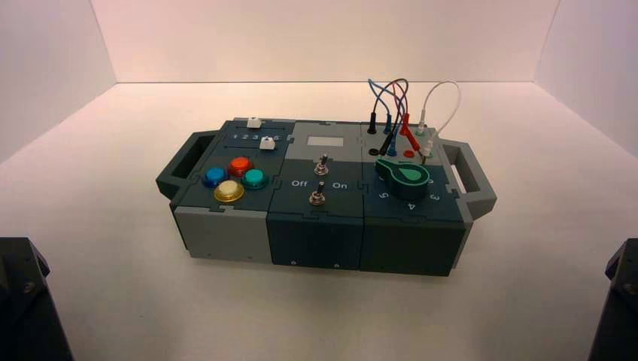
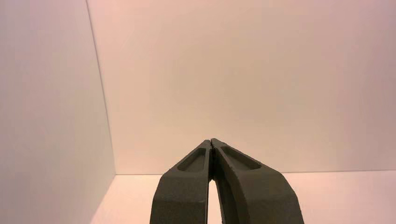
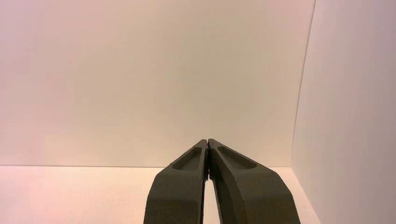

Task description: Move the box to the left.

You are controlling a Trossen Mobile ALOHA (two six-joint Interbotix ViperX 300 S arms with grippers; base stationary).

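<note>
Box (image 1: 320, 197) mid-table, both arms parked high at the near corners.

At far left, left arm (image 1: 26, 301) idle, left gripper (image 2: 211, 143) clenched tip to tip, facing bare wall. Then the box's left handle (image 1: 180, 162), four coloured round buttons (image 1: 233, 178), two toggle switches (image 1: 319, 180), green dial (image 1: 405, 174), looped wires (image 1: 406, 101), right handle (image 1: 470, 169). At far right, right arm (image 1: 618, 301) idle, right gripper (image 3: 207, 143) likewise pressed closed, holding nothing.

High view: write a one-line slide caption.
Large dark teal and grey panel box with side handles sits untouched mid-table, both arms parked at the near corners.
</note>
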